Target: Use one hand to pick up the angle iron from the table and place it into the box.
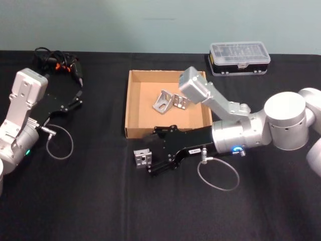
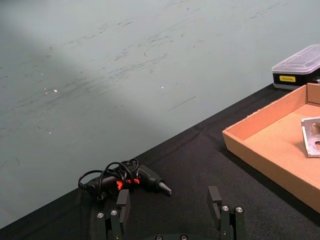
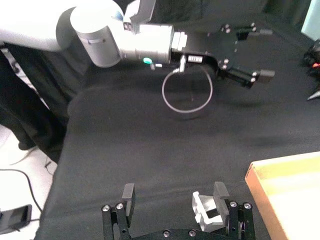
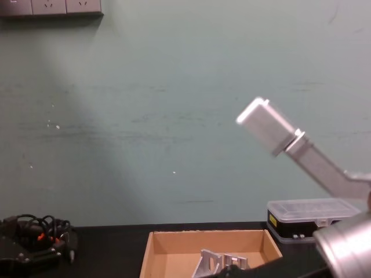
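Right hand open near a loose angle iron on the worktop, just in front of the box.

Head view: right hand [image 1: 152, 152] low, fingers spread, angle iron [image 1: 142, 157] off the tip of one finger on the worktop [image 1: 100, 201], near the front wall of the box [image 1: 126, 108]. Bare worktop lies left and in front. Angle iron squat, no clear long axis, holed face toward the robot. Two other angle irons [image 1: 170, 101] lie in the box. Left hand [image 1: 77, 99] parked far left.
Left wrist view: left hand released, fingers [image 2: 122, 200] wide apart.
Right wrist view: angle iron sits right beside one finger, contact unclear, box corner close by.
Chest view: box walls low.
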`<act>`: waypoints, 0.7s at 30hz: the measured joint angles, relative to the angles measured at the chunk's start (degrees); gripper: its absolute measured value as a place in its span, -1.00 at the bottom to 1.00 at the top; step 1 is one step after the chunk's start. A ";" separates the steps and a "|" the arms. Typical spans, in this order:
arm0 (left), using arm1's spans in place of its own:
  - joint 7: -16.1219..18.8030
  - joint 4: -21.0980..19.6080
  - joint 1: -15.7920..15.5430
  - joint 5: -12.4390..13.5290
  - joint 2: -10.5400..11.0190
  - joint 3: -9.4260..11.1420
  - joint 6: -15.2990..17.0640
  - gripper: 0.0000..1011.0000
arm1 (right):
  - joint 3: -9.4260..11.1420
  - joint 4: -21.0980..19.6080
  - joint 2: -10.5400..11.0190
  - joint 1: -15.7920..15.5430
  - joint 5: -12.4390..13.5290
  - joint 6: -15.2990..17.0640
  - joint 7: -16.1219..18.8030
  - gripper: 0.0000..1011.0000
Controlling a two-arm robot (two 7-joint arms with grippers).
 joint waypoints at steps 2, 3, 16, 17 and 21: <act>0.00 0.00 0.00 0.00 0.00 0.00 0.00 1.00 | -0.77 0.59 -0.35 0.27 -0.59 -0.25 -0.50 0.98; 0.00 0.00 0.00 0.00 0.00 0.00 0.00 1.00 | -1.35 1.07 -0.67 0.49 -1.05 -0.46 -0.94 0.98; 0.00 0.00 0.00 0.00 0.00 0.00 0.00 1.00 | -3.32 4.22 -3.29 1.51 -3.18 -0.59 -3.90 0.98; 0.00 0.00 0.00 0.00 0.00 0.00 0.00 1.00 | -3.42 4.44 -3.53 1.59 -3.32 -0.46 -4.04 0.98; 0.00 0.00 0.00 0.00 0.00 0.00 0.00 1.00 | -3.60 5.00 -4.05 1.77 -3.73 0.01 -4.60 0.98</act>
